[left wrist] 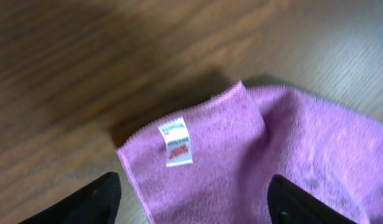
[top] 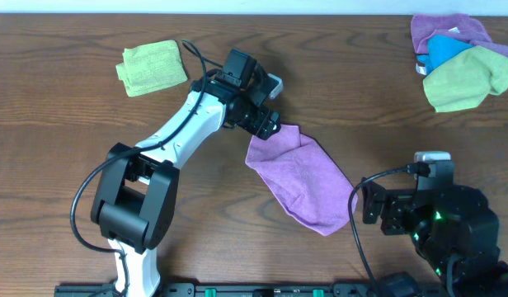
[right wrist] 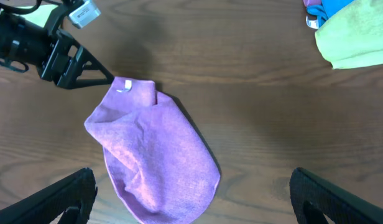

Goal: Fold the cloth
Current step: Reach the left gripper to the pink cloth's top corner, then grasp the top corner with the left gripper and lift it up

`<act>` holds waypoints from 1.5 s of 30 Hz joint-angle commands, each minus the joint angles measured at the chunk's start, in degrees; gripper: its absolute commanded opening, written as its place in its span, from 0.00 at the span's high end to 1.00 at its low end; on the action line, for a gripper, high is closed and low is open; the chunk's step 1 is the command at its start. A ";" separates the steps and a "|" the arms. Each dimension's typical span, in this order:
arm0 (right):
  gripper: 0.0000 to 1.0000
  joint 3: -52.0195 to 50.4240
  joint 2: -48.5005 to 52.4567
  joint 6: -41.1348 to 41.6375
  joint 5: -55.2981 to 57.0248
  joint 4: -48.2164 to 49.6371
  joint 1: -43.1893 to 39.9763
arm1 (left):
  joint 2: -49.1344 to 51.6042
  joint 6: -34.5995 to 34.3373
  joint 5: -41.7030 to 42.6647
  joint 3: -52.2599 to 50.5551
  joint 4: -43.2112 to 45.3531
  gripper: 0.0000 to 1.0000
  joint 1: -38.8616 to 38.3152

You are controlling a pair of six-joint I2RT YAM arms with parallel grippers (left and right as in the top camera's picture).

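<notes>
The magenta-purple cloth (top: 303, 177) lies on the wooden table, folded over into a long rounded shape that runs diagonally from upper left to lower right. Its white tag (left wrist: 175, 142) faces up at the upper-left corner, and also shows in the right wrist view (right wrist: 124, 87). My left gripper (top: 269, 125) is at that corner, open, with its fingers spread above the cloth (left wrist: 241, 162). My right gripper (top: 371, 210) is open and empty, just right of the cloth's lower end (right wrist: 160, 162).
A folded lime-green cloth (top: 152, 68) lies at the back left. At the back right is a pile of a purple cloth (top: 448, 29), a blue cloth (top: 445, 49) and a lime-green cloth (top: 468, 78). The lime-green one also shows in the right wrist view (right wrist: 356, 37).
</notes>
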 commanded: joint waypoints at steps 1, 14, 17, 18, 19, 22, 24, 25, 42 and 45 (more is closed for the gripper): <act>0.01 0.76 0.55 1.05 1.01 0.13 -0.31 | 0.20 1.22 -1.42 1.46 -2.23 0.37 0.15; 0.01 0.76 0.92 1.03 0.96 0.09 -0.31 | 0.22 -7.50 0.55 1.44 -9.55 0.94 -0.20; 0.01 0.74 0.92 1.03 0.72 -0.17 -0.31 | 0.22 -6.40 0.35 1.44 -7.21 0.94 -1.22; 0.01 0.74 0.92 1.03 0.57 -0.35 -0.31 | 0.22 -5.68 -0.13 1.44 -6.67 0.94 -1.77; 0.01 0.72 0.92 1.03 0.57 -0.52 -0.31 | 0.22 -5.57 -1.62 1.44 -6.29 0.94 -2.36; 0.01 0.57 0.92 1.03 0.59 -0.70 -0.31 | 1.07 -4.55 -5.84 1.49 -6.12 0.94 -3.93; 0.01 0.52 0.92 0.98 0.59 -0.70 -0.31 | 1.86 -4.52 -7.48 1.53 -6.34 0.94 -4.42; 0.01 0.52 0.94 0.98 0.59 -0.70 -0.31 | 2.19 -4.52 -7.67 1.53 -6.29 0.94 -4.42; 0.01 0.52 1.18 0.98 0.57 -1.01 -0.31 | 12.35 -2.82 -8.74 13.09 -9.40 0.94 -3.26; 0.01 0.52 1.18 0.98 0.59 -0.96 -0.31 | 12.98 -2.80 -8.96 13.09 -9.57 0.94 -3.19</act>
